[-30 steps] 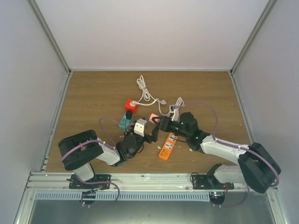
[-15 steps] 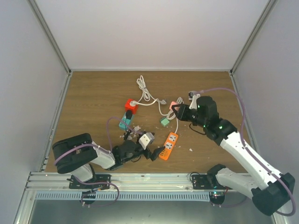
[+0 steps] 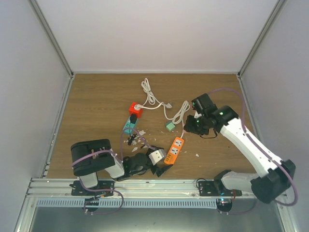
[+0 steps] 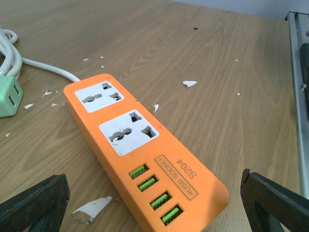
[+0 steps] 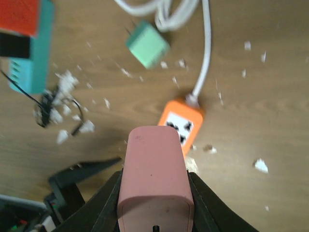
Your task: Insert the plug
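Observation:
The orange power strip (image 3: 174,150) lies flat on the table with two empty sockets and several green USB ports facing up; it fills the left wrist view (image 4: 140,154). My left gripper (image 3: 161,165) is open wide, low at the strip's near end, with its fingertips (image 4: 38,200) on either side and touching nothing. My right gripper (image 3: 193,124) is shut on a pink plug (image 5: 155,179) and holds it in the air above and right of the strip's cable end (image 5: 181,121). The plug's prongs are hidden.
A green plug (image 3: 170,126) beside a white cable (image 3: 153,99) lies beyond the strip. A red plug (image 3: 135,109) sits at the far end of a teal strip (image 3: 129,125). White scraps and thin black wire (image 3: 135,139) litter the wood near the left arm.
The left arm has dropped back toward the near edge, its gripper now at the orange strip's near end. The right arm lifted away to the right with the pink plug, then came back toward the near edge.

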{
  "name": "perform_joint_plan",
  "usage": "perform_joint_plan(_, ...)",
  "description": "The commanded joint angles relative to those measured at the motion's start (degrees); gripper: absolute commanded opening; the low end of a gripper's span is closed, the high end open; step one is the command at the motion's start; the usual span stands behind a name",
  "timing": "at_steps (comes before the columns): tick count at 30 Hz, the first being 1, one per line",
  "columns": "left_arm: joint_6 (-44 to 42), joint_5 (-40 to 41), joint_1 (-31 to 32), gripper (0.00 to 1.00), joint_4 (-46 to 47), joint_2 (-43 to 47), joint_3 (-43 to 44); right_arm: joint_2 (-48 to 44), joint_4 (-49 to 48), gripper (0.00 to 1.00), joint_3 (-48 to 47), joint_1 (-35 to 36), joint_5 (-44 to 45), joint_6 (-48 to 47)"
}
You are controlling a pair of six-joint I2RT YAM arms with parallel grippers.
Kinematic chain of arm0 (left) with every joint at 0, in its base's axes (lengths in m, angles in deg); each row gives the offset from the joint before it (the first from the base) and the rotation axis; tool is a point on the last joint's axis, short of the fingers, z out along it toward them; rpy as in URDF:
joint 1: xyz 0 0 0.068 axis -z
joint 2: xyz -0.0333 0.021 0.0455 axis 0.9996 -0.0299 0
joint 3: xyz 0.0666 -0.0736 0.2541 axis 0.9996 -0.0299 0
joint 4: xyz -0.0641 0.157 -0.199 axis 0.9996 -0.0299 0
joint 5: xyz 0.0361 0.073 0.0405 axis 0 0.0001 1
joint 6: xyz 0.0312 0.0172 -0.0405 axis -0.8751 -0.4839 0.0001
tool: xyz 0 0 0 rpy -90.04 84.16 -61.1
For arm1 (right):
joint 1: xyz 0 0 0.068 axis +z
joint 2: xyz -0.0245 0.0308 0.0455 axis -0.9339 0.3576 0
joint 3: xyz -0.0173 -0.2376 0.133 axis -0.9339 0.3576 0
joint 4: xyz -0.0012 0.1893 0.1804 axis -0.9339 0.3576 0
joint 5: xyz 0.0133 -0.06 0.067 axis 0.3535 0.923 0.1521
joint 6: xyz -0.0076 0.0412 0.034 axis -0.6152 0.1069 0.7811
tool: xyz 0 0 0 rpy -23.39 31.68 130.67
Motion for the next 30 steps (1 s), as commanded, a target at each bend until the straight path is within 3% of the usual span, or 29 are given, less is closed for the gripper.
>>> perform_joint_plan(1,-2.3,3.2,1.0,0.99,6.5,-1.8,0.8,4.2,7.5,0.01,-1.9,0.0,-5.7,0.6)
perform_joint_plan(13,-1.3,8.2,1.2,0.99,20.8,-12.7,0.9,25.1,14.9,0.01,-12.1,0.6,-10.9,-1.0)
perform_joint_plan(24,-1.9,5.3,1.2,0.99,26.7,-14.6,-0.9,22.4,11.7,0.00,2.3,2.8,-17.2,9.3)
perform_joint_plan(30,-1.4,3.7,1.3,0.99,30.4,-13.0,-4.7,20.7,11.9,0.00,0.9,4.1,-12.0,13.1)
